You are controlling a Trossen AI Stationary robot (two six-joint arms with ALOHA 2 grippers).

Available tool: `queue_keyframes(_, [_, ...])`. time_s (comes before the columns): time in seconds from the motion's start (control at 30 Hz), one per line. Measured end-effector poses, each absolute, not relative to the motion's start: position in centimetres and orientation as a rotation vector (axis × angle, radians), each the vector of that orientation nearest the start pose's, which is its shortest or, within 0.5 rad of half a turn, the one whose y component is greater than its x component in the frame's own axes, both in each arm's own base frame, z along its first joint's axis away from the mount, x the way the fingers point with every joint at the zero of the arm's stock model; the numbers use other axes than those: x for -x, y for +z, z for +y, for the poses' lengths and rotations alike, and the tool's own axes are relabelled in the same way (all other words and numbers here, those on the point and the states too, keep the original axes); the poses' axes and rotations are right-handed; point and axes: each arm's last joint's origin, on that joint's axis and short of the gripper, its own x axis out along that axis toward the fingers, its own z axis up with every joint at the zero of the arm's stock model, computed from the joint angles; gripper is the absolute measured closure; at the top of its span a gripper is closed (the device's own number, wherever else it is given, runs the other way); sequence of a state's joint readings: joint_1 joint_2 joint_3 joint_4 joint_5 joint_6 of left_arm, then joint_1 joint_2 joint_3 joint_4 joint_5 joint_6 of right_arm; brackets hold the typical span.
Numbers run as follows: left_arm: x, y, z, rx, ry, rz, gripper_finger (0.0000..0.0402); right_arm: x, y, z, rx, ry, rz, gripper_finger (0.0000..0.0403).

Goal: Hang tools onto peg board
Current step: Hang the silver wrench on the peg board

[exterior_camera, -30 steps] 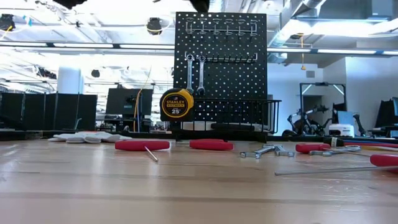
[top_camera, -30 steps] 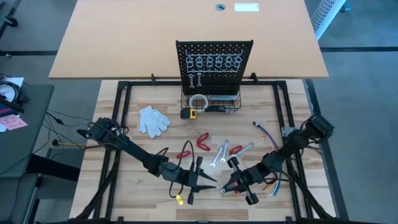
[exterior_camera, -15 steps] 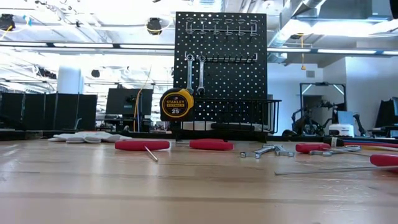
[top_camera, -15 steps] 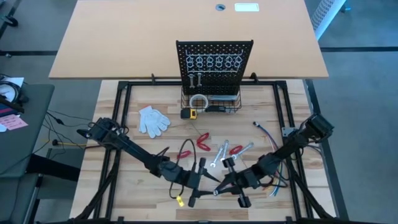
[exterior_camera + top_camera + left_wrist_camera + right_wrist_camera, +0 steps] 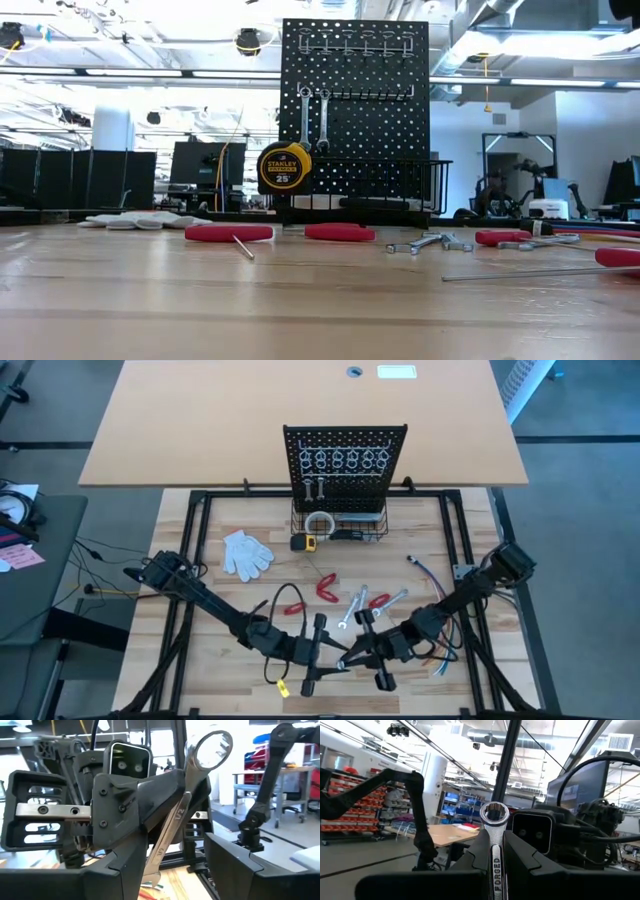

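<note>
Two slim silver wrenches (image 5: 314, 488) already hang on the upright black perforated peg board (image 5: 345, 460) in the high view, above its black wire basket (image 5: 340, 530). On the pale wooden bench (image 5: 220, 600) lie red-handled pliers (image 5: 327, 588), loose silver wrenches (image 5: 352, 610) and a white glove (image 5: 245, 553). My two arms meet nose to nose near the bench's front edge: my left gripper (image 5: 322, 655) faces my right gripper (image 5: 352, 655), the two almost touching.

In the low view neither gripper appears; the hung wrenches sit on the board above a yellow tape measure (image 5: 284, 166), with red handles and wrenches lying across the bench in front.

In the left wrist view my left gripper's fingers (image 5: 227, 865) stand spread, either side of a silver ring-ended wrench (image 5: 182, 810) that the opposing right gripper clamps.

In the right wrist view my right gripper (image 5: 496, 865) pinches that wrench's shank, ring end up, fingers pressed against it.

I judge this a handover between arms, with the right now carrying the tool. The next move calls for closing my left gripper on the wrench and opening my right to release it, then carrying it to the board and threading its ring over a free hook.
</note>
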State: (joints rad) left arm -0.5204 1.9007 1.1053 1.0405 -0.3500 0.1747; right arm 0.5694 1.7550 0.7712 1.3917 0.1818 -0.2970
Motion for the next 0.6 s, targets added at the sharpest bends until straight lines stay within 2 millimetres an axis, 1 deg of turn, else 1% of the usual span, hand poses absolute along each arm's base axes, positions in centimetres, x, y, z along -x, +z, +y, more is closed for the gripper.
queue_keyframes(0.13, [-36.22, 24.30, -19.56, -0.047, -0.113, -0.229, 0.0210, -29.17, 23.03, 17.94, 0.140, 0.317, -0.431, 0.0367])
queue_keyframes(0.37, [-36.24, 24.27, -19.51, -0.036, -0.098, -0.224, 0.0210, -29.18, 22.97, 17.97, 0.147, 0.319, -0.426, 0.0367])
queue_keyframes(0.6, [-36.23, 24.28, -19.49, -0.017, -0.094, -0.224, 0.0210, -29.19, 22.83, 18.12, 0.185, 0.360, -0.425, 0.0366])
